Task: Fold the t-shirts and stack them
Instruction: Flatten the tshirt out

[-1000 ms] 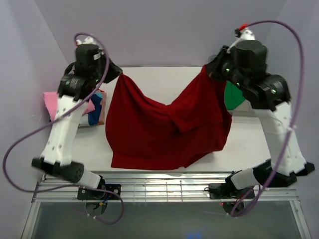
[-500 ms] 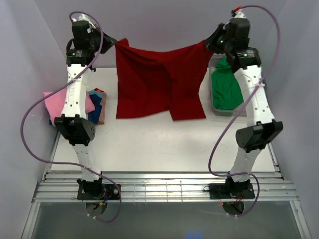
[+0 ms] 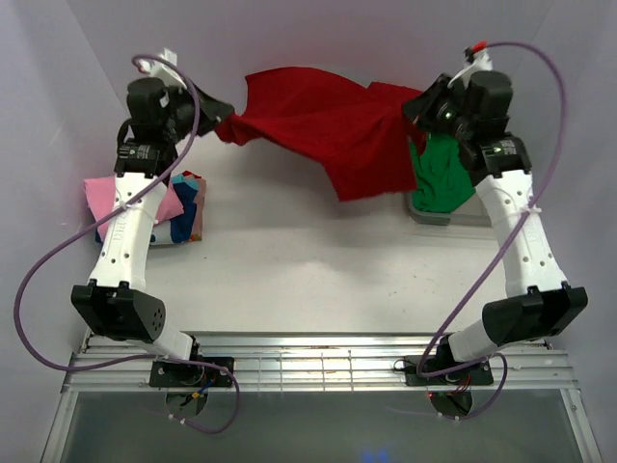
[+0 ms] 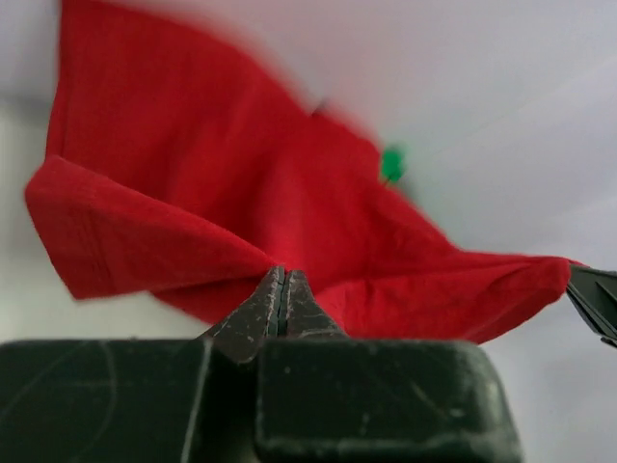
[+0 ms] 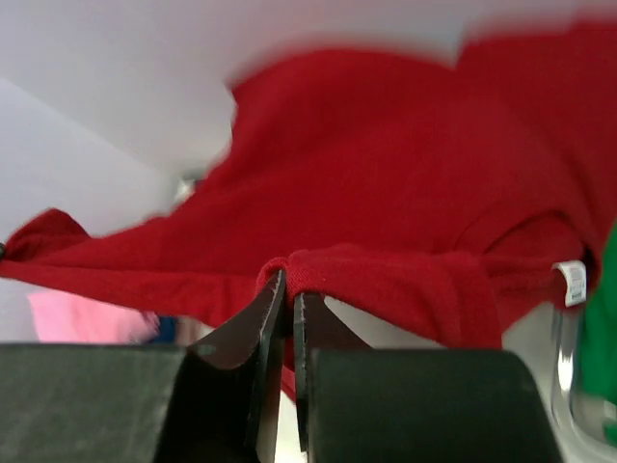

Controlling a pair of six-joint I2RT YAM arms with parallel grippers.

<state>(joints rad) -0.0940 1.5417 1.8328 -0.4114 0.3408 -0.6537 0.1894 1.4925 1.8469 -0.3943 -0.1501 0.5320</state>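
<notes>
The red t-shirt (image 3: 333,121) hangs in the air between my two grippers, billowing towards the back wall. My left gripper (image 3: 224,121) is shut on its left corner; in the left wrist view the gripper (image 4: 282,274) pinches a fold of the red shirt (image 4: 241,193). My right gripper (image 3: 416,104) is shut on the right corner; in the right wrist view the gripper (image 5: 287,280) clamps the red shirt (image 5: 405,174). A green t-shirt (image 3: 441,176) lies in the tub at the right. Pink (image 3: 104,198), blue and peach shirts (image 3: 186,204) lie piled at the left.
A clear plastic tub (image 3: 434,216) stands at the back right of the white table (image 3: 308,270). The pile of shirts sits against the left wall. A metal rail (image 3: 308,352) runs along the near edge by the arm bases.
Both grippers have swung the red shirt from hanging flat to flying up and back. The arms have come lower and nearer than half a second ago.
</notes>
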